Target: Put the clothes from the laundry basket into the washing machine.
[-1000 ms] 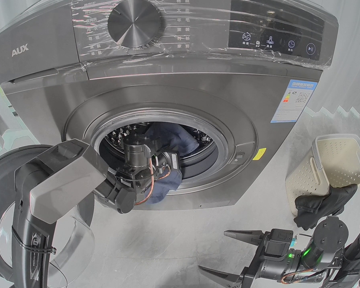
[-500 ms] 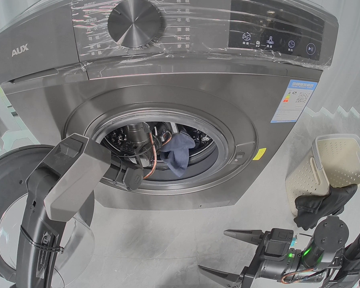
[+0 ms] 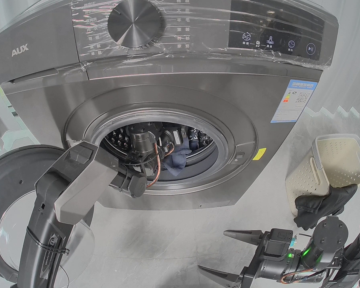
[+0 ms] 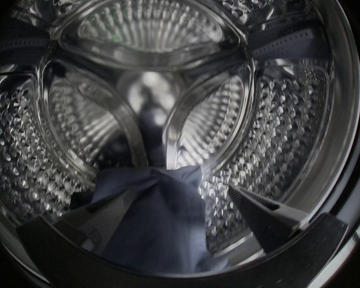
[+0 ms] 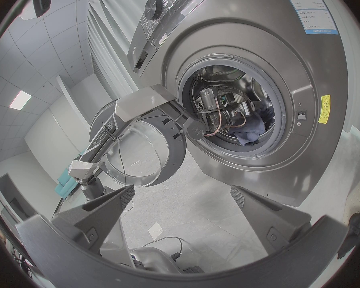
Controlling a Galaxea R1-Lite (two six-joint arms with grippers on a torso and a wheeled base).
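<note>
My left gripper (image 3: 183, 135) (image 4: 180, 189) is inside the drum (image 4: 292, 113) of the washing machine (image 3: 236, 113), its fingers spread open. A blue garment (image 3: 176, 159) (image 4: 164, 221) drapes over one finger (image 4: 108, 217) and hangs between the two, down onto the drum floor. A black garment (image 3: 324, 205) hangs over the rim of the cream laundry basket (image 3: 340, 161) at the right. My right gripper (image 3: 216, 252) (image 5: 180, 189) stays low at the front right, open and holding nothing, left of the basket.
The round machine door (image 3: 12, 205) stands swung open at the left, beside my left arm. Grey floor (image 3: 180, 237) stretches between the machine front and my right gripper. A cable and a scrap of paper (image 5: 156, 229) lie on the floor.
My left arm has pushed deeper into the drum. The blue garment, which hung out over the door lip, has gone inside with it. The right arm has not moved.
</note>
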